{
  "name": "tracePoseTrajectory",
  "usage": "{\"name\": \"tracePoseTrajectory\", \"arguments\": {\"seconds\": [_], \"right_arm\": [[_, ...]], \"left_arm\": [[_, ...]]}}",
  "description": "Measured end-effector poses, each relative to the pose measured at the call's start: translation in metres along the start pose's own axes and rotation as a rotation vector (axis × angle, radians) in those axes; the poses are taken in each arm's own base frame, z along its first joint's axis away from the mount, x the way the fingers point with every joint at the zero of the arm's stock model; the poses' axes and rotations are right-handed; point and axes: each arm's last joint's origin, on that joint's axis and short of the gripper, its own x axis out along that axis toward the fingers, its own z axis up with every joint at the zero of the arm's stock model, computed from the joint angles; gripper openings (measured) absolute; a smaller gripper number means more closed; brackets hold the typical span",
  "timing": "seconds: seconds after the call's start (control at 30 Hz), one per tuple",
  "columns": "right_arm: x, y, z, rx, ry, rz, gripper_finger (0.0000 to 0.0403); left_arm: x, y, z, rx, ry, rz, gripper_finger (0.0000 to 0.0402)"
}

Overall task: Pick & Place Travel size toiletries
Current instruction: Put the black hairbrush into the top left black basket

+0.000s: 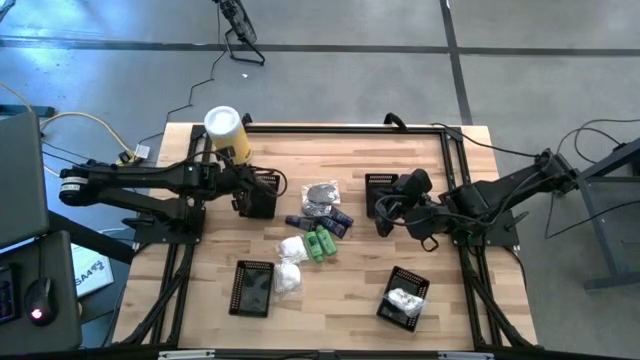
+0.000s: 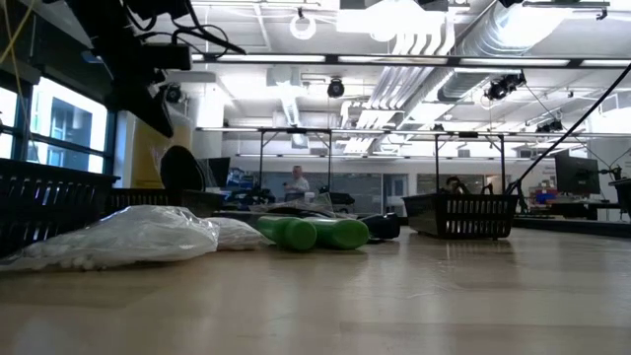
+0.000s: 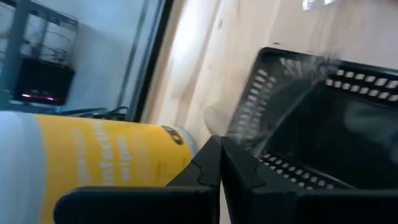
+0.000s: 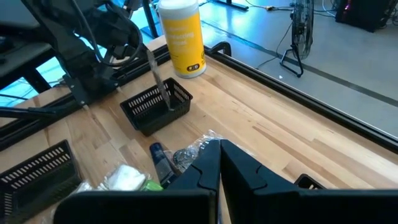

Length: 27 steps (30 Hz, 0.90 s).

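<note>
The travel size toiletries (image 1: 315,232) lie heaped mid-table on the pale wood tabletop (image 1: 340,300), ringed by concrete floor. The left gripper (image 1: 272,186) hangs over a basket (image 1: 258,195) beside the yellow canister (image 1: 226,131), fingers pressed together on a silvery-clear packet (image 3: 273,99); the right gripper (image 1: 381,218) hovers near the heap, fingers together.

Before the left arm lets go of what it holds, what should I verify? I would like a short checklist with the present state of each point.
1. Left hand grips the silvery-clear packet: ok, the fingers are shut on it.
2. Packet is over the black basket: ok, its lower end hangs into the basket.
3. Room inside that basket: cannot tell, the floor is dark and partly hidden.
4. Yellow canister clear of the basket: ok, upright beside it, apart.
5. Right hand out of the way: ok, shut, empty, by the middle pile.
6. Sorting finished: not ok, the green bottles lie on the table.
</note>
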Motion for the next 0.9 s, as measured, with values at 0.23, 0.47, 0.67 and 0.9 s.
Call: {"name": "tracePoseTrajectory", "arguments": {"seconds": [0.23, 0.47, 0.67, 0.9], "right_arm": [[0.0, 0.0, 0.0, 0.005, 0.0, 0.0, 0.0004], [0.0, 0.0, 0.0, 0.009, -0.002, 0.003, 0.0004], [0.0, 0.0, 0.0, 0.011, -0.003, 0.004, 0.0004], [0.0, 0.0, 0.0, 0.011, -0.003, 0.004, 0.0004]], "left_arm": [[-0.001, 0.003, 0.002, 0.024, -0.008, 0.061, 0.0], [-0.005, 0.008, 0.007, 0.007, -0.025, 0.119, 0.0], [-0.003, 0.005, 0.004, -0.001, -0.015, 0.092, 0.0], [0.015, -0.013, -0.014, -0.066, 0.023, -0.009, 0.0]]}}
